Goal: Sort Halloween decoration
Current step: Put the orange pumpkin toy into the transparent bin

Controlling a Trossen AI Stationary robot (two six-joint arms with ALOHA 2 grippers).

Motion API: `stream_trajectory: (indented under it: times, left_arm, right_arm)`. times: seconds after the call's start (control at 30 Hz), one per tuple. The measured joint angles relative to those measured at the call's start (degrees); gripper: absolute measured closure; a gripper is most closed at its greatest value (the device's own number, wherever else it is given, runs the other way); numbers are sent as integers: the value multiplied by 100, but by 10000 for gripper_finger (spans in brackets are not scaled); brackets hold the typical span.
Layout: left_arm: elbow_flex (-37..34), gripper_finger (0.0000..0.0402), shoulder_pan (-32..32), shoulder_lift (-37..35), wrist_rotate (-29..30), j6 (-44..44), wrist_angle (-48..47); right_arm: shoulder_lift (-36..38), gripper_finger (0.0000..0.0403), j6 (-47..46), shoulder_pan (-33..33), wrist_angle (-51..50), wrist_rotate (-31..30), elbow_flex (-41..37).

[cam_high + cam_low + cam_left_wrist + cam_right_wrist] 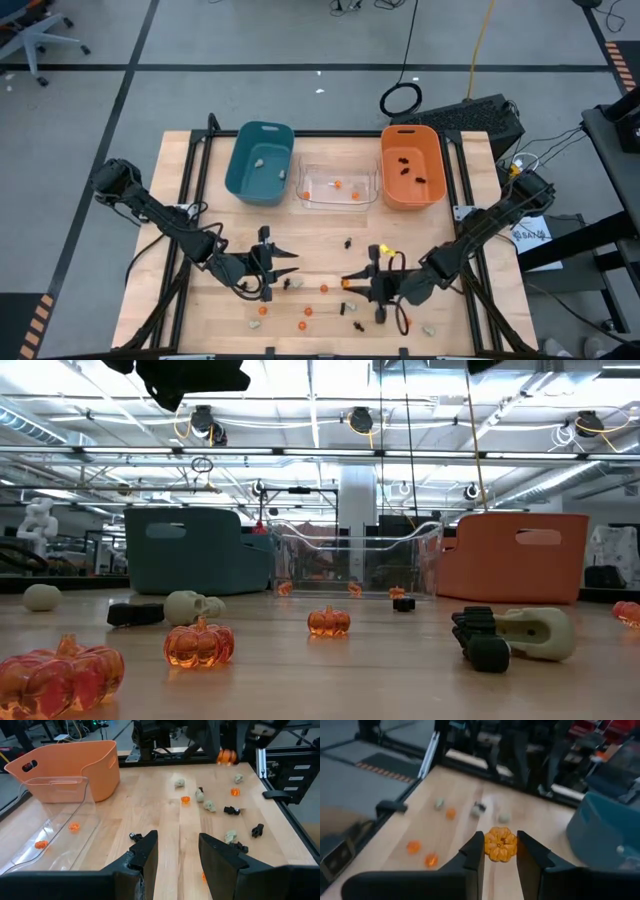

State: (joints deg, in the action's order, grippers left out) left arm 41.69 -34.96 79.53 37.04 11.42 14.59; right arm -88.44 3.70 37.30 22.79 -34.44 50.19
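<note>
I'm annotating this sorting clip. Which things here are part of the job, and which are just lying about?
Job: orange pumpkins, black spiders, pale skulls; teal bin, clear bin, orange bin; right gripper gripping a pumpkin; left gripper open.

Lying about: cable coil, office chair.

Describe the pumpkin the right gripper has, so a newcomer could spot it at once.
Start at the orange bin at the table's far right, then come toward the near edge to the right gripper. Between its two dark fingers sits a small orange pumpkin. Unlike the other orange pumpkins, which lie on the wood or in the clear bin, this one is pinched off the table.
</note>
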Motion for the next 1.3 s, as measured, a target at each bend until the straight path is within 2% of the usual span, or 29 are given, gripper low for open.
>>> stream_trajectory:
  times: [0.17,0.53,1.03,1.3]
  left_arm:
    - [0,260,0,0,2,-13,-8]
    - [0,260,0,0,4,10,-11]
    - [0,260,0,0,5,14,-11]
    - [0,260,0,0,5,17,-9]
  right_arm:
    - [-41,344,440,-166,421,2,0]
    - [-31,344,1549,-358,592,13,0]
    - [-31,344,4028,-198,610,20,2]
    - [-31,344,4203,-194,616,20,2]
